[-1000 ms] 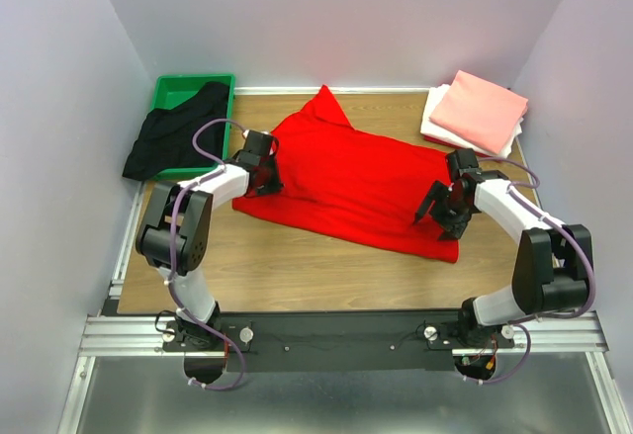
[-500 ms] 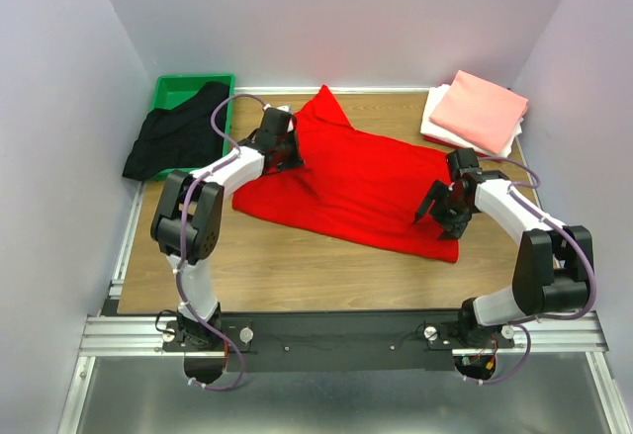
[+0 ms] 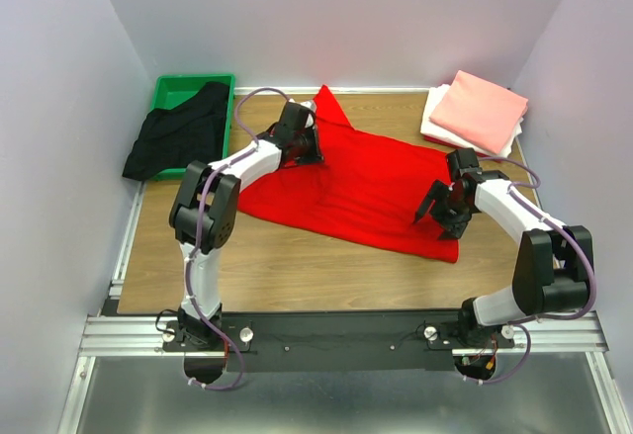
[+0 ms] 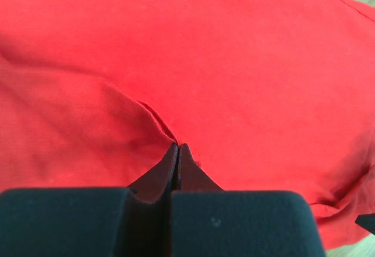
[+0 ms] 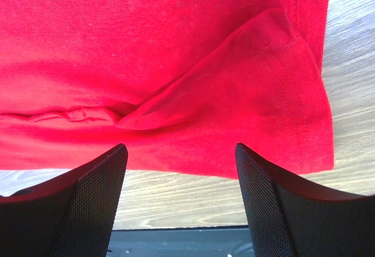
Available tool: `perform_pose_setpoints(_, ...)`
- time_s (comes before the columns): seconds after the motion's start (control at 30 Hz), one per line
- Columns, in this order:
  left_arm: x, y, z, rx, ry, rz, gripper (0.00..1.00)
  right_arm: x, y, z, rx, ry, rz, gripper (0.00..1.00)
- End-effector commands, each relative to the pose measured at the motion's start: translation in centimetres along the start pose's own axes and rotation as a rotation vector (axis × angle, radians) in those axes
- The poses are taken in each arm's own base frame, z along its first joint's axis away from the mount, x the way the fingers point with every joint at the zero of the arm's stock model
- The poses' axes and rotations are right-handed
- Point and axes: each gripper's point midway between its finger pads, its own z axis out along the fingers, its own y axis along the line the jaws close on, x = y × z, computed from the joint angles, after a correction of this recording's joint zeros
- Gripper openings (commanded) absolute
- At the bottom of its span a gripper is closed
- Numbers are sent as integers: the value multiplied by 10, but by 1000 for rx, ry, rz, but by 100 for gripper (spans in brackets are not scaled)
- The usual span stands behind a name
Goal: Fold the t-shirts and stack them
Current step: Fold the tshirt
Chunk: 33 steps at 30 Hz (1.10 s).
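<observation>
The left gripper (image 4: 177, 150) is pinched together on a raised fold of the red shirt (image 3: 366, 182) near its far left edge. The right gripper (image 5: 180, 151) hangs with fingers apart over the shirt's near right corner, holding nothing. The table (image 3: 297, 266) carries the red shirt spread across its middle, a little rumpled. The black shirt (image 3: 173, 137) spills out of a green bin (image 3: 164, 86) at far left. At far right a folded pink shirt (image 3: 480, 108) lies on a folded white shirt (image 3: 435, 118). This looks like the first fold of the red shirt. Next, the right gripper probably needs to close on its corner so both ends lift together.
</observation>
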Motion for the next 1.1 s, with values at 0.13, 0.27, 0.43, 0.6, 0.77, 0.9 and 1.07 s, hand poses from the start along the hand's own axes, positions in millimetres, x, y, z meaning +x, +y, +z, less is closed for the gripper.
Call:
perform_pose_setpoints(0.13, 10, -13, 14, 60, 44, 32, 0, -6, -1, -6, 16, -26, 23, 81)
perform_pose_setpoints(0.27, 5, -16, 15, 60, 36, 30, 0, -12, 2, -10, 12, -46, 18, 81)
perform_pose_setpoints(0.43, -13, -19, 9, 32, -8, 33, 38, -28, -3, -15, 57, -121, 7, 81)
perform_pose_setpoints(0.6, -39, -2, -9, -56, -81, 46, 69, -46, -16, -12, 150, -186, -5, 81)
perform_pose_setpoints(0.77, -30, 47, -24, -146, -88, 14, 71, -66, -27, -10, 245, -253, -12, 70)
perform_pose_setpoints(0.9, -13, 80, -32, -206, -69, -1, 71, -77, -35, -4, 289, -274, -9, 63)
perform_pose_setpoints(1.07, 2, 100, -41, -246, -68, -17, 71, -85, -42, 7, 318, -282, -17, 54)
